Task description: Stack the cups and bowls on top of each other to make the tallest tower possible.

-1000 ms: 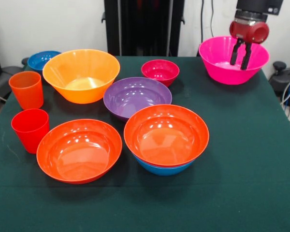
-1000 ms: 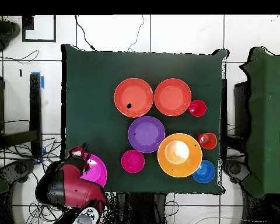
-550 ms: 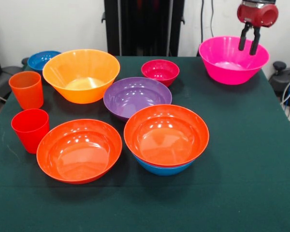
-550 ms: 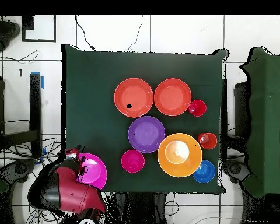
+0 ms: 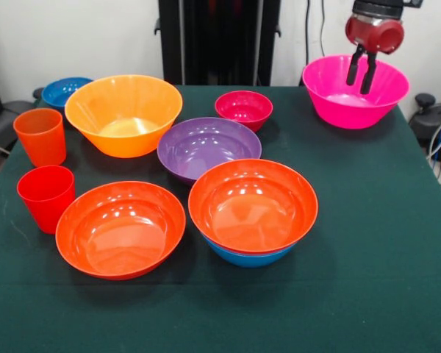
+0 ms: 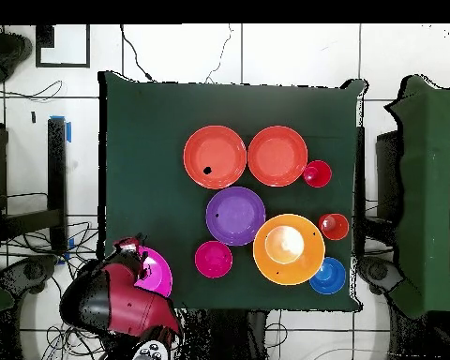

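My gripper (image 5: 359,77) hangs open and empty over the large pink bowl (image 5: 331,103) at the far right corner, fingertips level with its rim. The tower is a wide red-orange bowl (image 5: 253,206) nested in the medium blue bowl (image 5: 248,258) near the table's middle. The other red-orange bowl (image 5: 120,228) sits to its left. Behind them are the purple bowl (image 5: 209,147), small magenta bowl (image 5: 243,109), yellow-orange bowl (image 5: 123,114) and small blue bowl (image 5: 66,90). The orange cup (image 5: 41,136) and red cup (image 5: 46,197) stand upright at the left. From overhead, the arm covers part of the pink bowl (image 6: 157,274).
The green cloth (image 5: 367,243) is bare along the right side and the front. Chairs and cables lie off the table's edges. A black column (image 5: 219,40) stands behind the table.
The gripper rose out of the pink bowl, then came back down a little and moved left. The pink bowl and all other items stayed put.
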Available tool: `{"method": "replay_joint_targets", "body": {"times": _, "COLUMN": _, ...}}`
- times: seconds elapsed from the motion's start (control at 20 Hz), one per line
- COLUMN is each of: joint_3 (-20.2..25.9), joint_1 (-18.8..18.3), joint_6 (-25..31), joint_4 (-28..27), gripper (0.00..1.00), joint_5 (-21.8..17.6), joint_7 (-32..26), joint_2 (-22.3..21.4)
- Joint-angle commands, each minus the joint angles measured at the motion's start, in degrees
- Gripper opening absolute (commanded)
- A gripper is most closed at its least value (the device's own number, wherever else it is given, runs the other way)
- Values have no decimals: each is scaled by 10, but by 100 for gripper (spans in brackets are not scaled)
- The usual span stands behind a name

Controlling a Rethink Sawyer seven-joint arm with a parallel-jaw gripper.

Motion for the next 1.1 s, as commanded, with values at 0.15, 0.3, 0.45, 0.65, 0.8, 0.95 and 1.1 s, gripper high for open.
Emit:
{"method": "replay_joint_targets", "body": {"times": 0.15, "joint_3": 66, "joint_1": -8, "joint_6": -11, "joint_4": 7, "gripper": 100, "joint_5": 15, "joint_7": 115, "joint_2": 72}}
{"method": "replay_joint_targets", "body": {"times": 0.3, "joint_3": 70, "joint_1": -7, "joint_6": -18, "joint_4": -1, "gripper": 100, "joint_5": 19, "joint_7": 121, "joint_2": 85}}
{"method": "replay_joint_targets", "body": {"times": 0.45, "joint_3": 65, "joint_1": -1, "joint_6": -15, "joint_4": -9, "gripper": 100, "joint_5": 27, "joint_7": 121, "joint_2": 89}}
{"method": "replay_joint_targets", "body": {"times": 0.65, "joint_3": 63, "joint_1": -1, "joint_6": -18, "joint_4": -19, "gripper": 100, "joint_5": 29, "joint_7": 118, "joint_2": 96}}
{"method": "replay_joint_targets", "body": {"times": 0.8, "joint_3": 64, "joint_1": -3, "joint_6": -22, "joint_4": -24, "gripper": 100, "joint_5": 29, "joint_7": 119, "joint_2": 101}}
{"method": "replay_joint_targets", "body": {"times": 0.95, "joint_3": 69, "joint_1": -6, "joint_6": -30, "joint_4": -26, "gripper": 100, "joint_5": 28, "joint_7": 123, "joint_2": 107}}
{"method": "replay_joint_targets", "body": {"times": 1.1, "joint_3": 75, "joint_1": -12, "joint_6": -43, "joint_4": -28, "gripper": 100, "joint_5": 23, "joint_7": 126, "joint_2": 117}}
